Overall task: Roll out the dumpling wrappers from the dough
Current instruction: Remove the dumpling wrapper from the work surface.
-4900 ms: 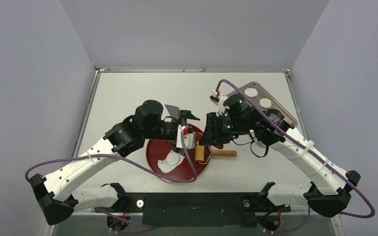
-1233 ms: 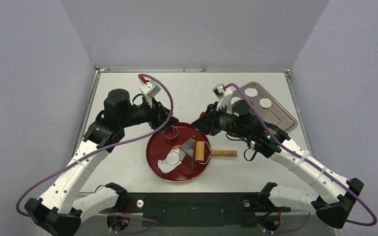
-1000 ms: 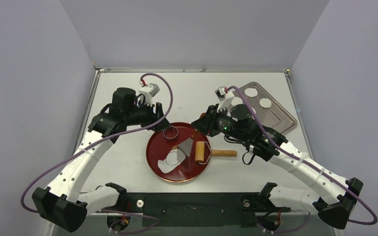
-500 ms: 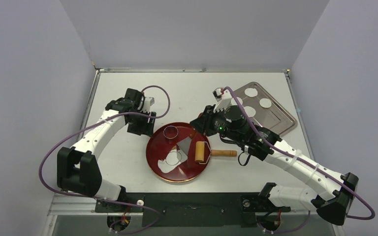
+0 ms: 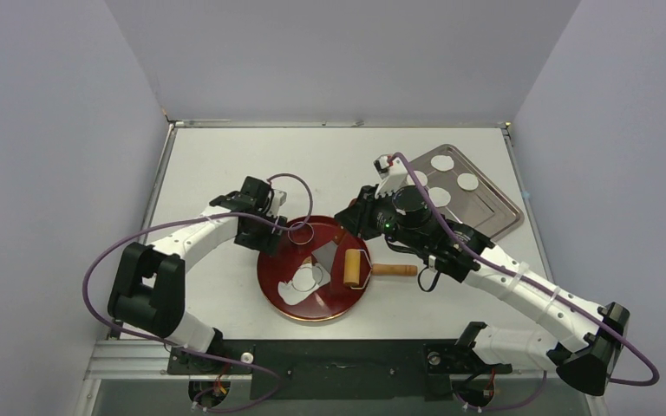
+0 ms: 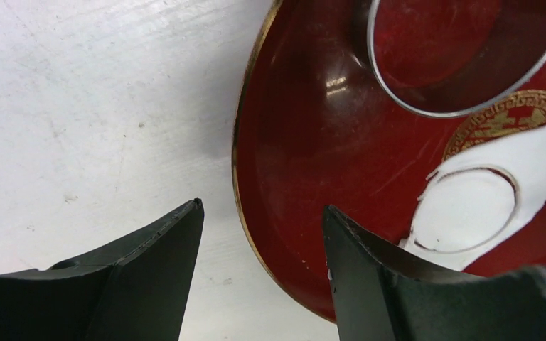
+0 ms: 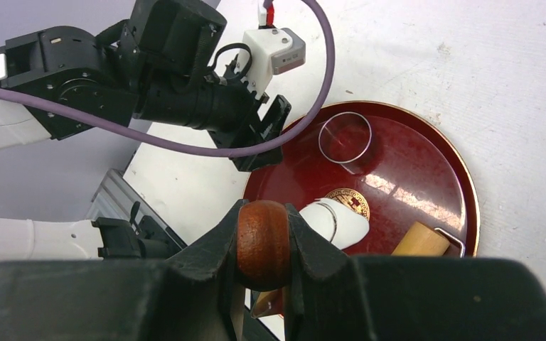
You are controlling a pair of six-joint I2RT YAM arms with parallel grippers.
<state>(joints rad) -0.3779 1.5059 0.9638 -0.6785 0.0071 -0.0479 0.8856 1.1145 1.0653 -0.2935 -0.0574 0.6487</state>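
The left gripper hangs low at the left rim of the red plate, jaws spread with nothing between them. Its wrist view shows only the finger ends, as the bottom edge cuts off the rest. The right gripper pinches a round brown wooden knob. The fingers hide most of the tool below it, though from above a grey blade shows over the plate. The dough, a ragged white sheet with a round outline pressed into it, lies on the plate's near left part; in the right wrist view a gripper finger covers part of it. A ring cutter stands on the plate's far side, and a rolling pin lies across its right rim. The dumpling wrappers lie on a metal tray at the far right of the table. Three show whole, and the right arm covers the tray's near left corner.
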